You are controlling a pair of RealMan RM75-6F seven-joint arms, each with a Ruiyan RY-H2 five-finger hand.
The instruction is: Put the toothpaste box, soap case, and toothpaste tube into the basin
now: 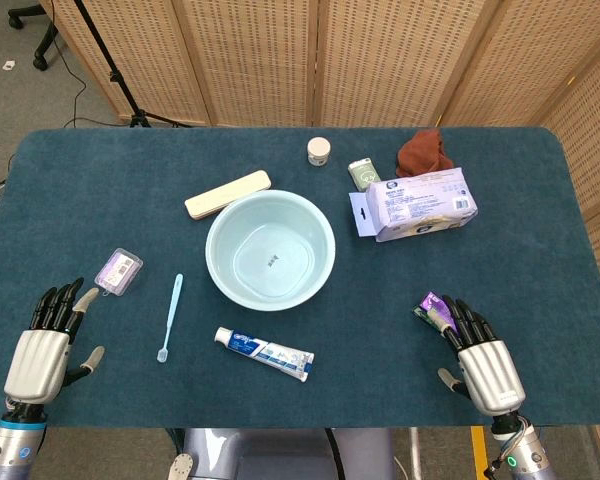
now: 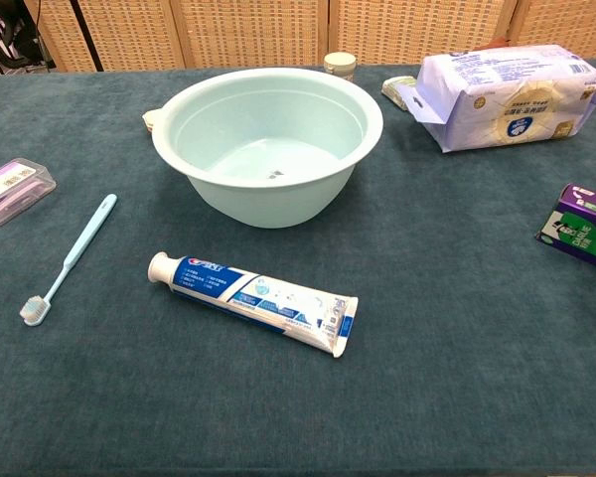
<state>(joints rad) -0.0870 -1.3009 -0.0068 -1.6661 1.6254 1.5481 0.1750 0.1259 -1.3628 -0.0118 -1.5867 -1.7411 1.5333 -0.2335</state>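
The pale blue basin (image 1: 213,243) stands empty at the table's middle, and its wall (image 2: 268,206) fills the upper chest view. In front of it lies the white and blue toothpaste tube (image 1: 265,353) (image 2: 253,301), cap to the left. A clear soap case (image 1: 119,271) (image 2: 15,189) with a purple bar rests at the left. The purple and green toothpaste box (image 1: 432,309) (image 2: 581,227) sits at the right. My left hand (image 1: 45,350) hangs open over the table in front of the soap case. My right hand (image 1: 480,355) is open, its fingertips at the box.
A light blue toothbrush (image 1: 170,317) lies between soap case and tube. Behind the basin are a long beige case (image 1: 227,194), a small white jar (image 1: 319,151), a green packet (image 1: 362,173), a rust cloth (image 1: 424,152) and a tissue pack (image 1: 420,203).
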